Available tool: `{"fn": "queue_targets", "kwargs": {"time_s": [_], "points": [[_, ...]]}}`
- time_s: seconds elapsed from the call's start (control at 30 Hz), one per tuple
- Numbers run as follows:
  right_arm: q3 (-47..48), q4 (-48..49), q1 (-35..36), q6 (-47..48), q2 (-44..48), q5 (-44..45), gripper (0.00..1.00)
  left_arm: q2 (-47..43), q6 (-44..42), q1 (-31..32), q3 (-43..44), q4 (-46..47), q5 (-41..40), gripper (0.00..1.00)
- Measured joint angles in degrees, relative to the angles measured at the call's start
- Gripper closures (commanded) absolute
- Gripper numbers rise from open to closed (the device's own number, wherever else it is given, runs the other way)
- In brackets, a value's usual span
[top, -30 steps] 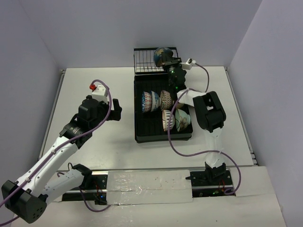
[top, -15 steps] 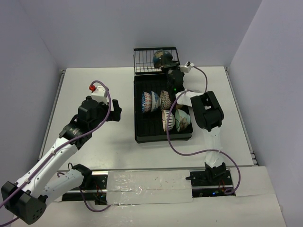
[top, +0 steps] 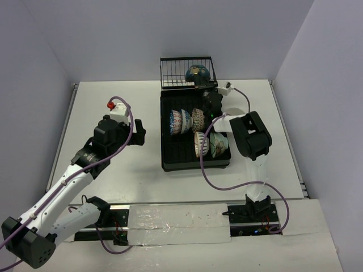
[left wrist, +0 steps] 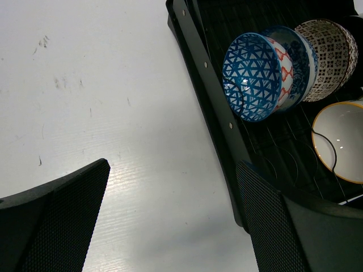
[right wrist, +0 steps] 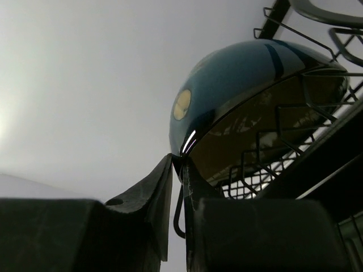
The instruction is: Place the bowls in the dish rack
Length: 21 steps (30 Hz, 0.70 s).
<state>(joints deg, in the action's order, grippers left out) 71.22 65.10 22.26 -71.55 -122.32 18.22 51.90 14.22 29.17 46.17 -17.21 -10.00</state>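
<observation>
The black dish rack [top: 165, 139] lies at the table's back middle, with its wire basket [top: 173, 71] at the far end. My right gripper [top: 204, 84] is shut on the rim of a dark blue bowl [top: 197, 72] and holds it tilted at the basket's right part; the right wrist view shows the bowl [right wrist: 238, 96] against the wires and my gripper [right wrist: 178, 161] pinching its edge. Several bowls stand on edge in the tray: two blue-white [top: 176, 120], a brown-patterned one [top: 198, 119], an orange-rimmed one [top: 201, 143] and a pale green one [top: 219, 144]. My left gripper [top: 136, 131] is open and empty over the table, left of the rack.
The left wrist view shows the rack's left rim [left wrist: 210, 96], the blue triangle-patterned bowl [left wrist: 252, 76] and white tabletop [left wrist: 113, 102] between my fingers [left wrist: 258, 198]. A purple cable [top: 207, 170] crosses the rack's right front. Grey walls close in the table at the back and sides.
My right gripper has carried the dark blue bowl a little to the right and further into the wire basket. The left arm has not moved.
</observation>
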Motion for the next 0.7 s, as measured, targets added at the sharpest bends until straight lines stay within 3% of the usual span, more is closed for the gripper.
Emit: {"fn": "queue_targets", "kwargs": {"time_s": [0.37, 0.7], "points": [[-3.93, -1.9, 0.15, -0.7, 3.76, -0.79, 0.67, 0.13, 0.0, 0.0, 0.0, 0.0, 0.0, 0.01], [-6.23, -4.24, 0.26, 0.15, 8.09, -1.53, 0.63, 0.13, 0.0, 0.0, 0.0, 0.0, -0.22, 0.01]]}}
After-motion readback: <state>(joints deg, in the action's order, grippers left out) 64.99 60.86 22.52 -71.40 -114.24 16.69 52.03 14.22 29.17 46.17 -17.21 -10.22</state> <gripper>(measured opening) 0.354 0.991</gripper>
